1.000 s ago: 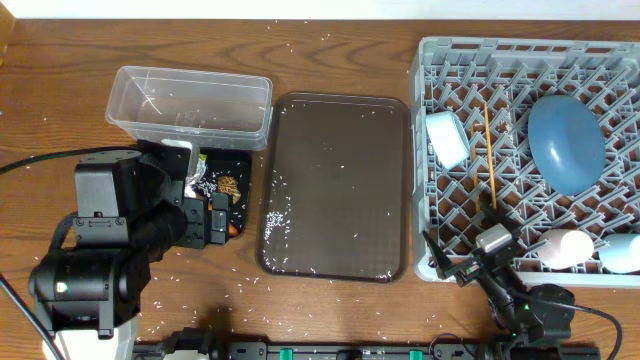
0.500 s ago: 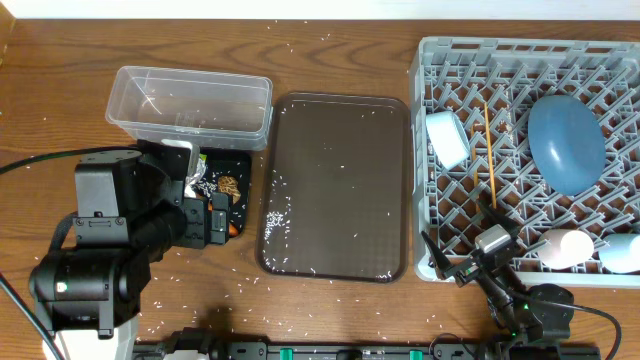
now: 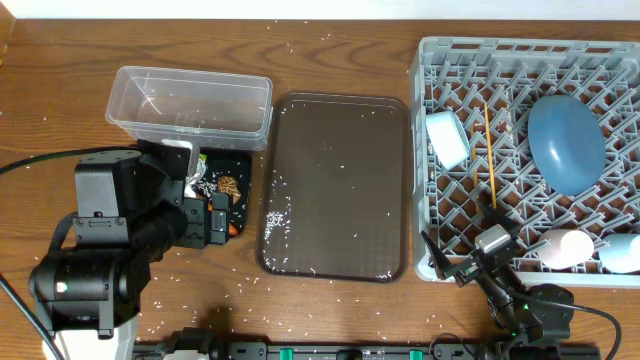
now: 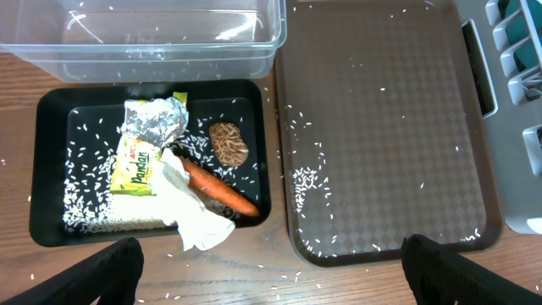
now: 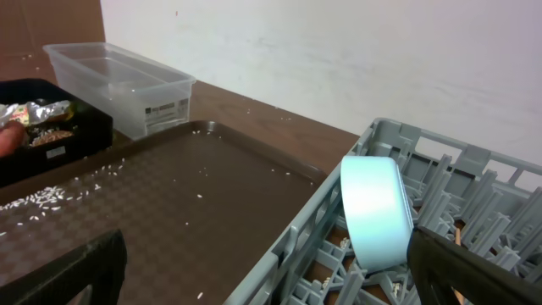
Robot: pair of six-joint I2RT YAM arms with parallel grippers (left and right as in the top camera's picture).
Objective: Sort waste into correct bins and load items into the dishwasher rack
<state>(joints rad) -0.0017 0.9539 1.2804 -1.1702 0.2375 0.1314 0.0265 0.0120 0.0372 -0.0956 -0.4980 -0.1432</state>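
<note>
In the left wrist view the black tray-bin (image 4: 51, 169) holds the yellow-green and silver wrapper (image 4: 148, 140), the white tissue (image 4: 190, 216), the orange carrot (image 4: 222, 188) and the brown lump (image 4: 227, 142). The tissue hangs over the bin's front rim. The clear tub (image 4: 144, 34) behind it holds only rice grains. My left gripper (image 4: 271, 280) is open and empty, above the table in front of the bin. The grey rack (image 3: 440, 60) holds the light blue cup (image 3: 447, 137), chopsticks (image 3: 490, 150), dark blue bowl (image 3: 567, 140) and white bowl (image 3: 565, 248). My right gripper (image 5: 267, 280) is open and empty at the rack's front left corner. The pink cup does not show clearly.
The dark brown serving tray (image 3: 335, 185) lies between bins and rack, with rice grains scattered on it and on the wood. A pale item (image 3: 625, 252) sits at the rack's right edge. My left arm (image 3: 100, 250) covers part of the black bin from above.
</note>
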